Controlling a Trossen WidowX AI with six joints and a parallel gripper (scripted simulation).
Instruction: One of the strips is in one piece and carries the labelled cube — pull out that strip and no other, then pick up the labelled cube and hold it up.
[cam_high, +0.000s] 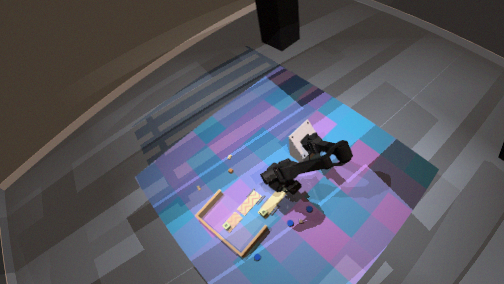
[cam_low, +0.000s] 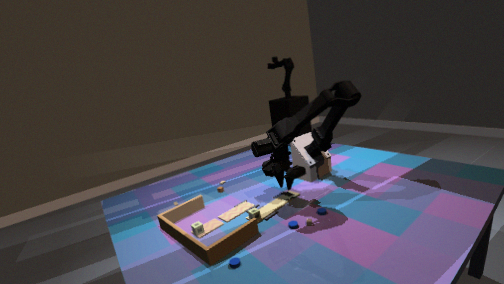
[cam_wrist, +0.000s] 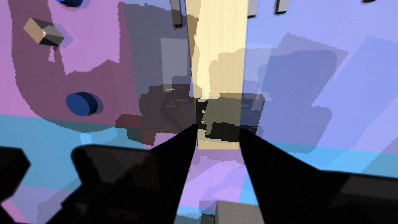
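A plain pale-yellow strip (cam_high: 274, 202) (cam_low: 272, 209) (cam_wrist: 220, 60) looks in one piece and runs out from the frame's open side toward the arm. A pale cube with dark marks (cam_high: 263, 213) (cam_low: 254, 213) sits on its far end. A zigzag-patterned strip lies beside it in two pieces, a longer piece (cam_high: 249, 202) (cam_low: 237, 211) and a shorter piece (cam_high: 234, 220) (cam_low: 211, 226), with a gap between. A second marked cube (cam_high: 226, 226) (cam_low: 198, 229) is at the shorter piece's far end. My gripper (cam_low: 285, 187) (cam_wrist: 218, 130) is partly open and empty, its fingertips above the plain strip's near end, one toward each side.
A three-sided wooden frame (cam_high: 220, 235) (cam_low: 232, 242) surrounds the zigzag strip's far part. Blue discs (cam_high: 290, 223) (cam_low: 293, 224) (cam_wrist: 81, 104) and a small block (cam_high: 301, 221) (cam_low: 309, 222) (cam_wrist: 44, 32) lie beside the plain strip. An orange block (cam_high: 230, 171) (cam_low: 220, 189) lies beyond the zigzag strip.
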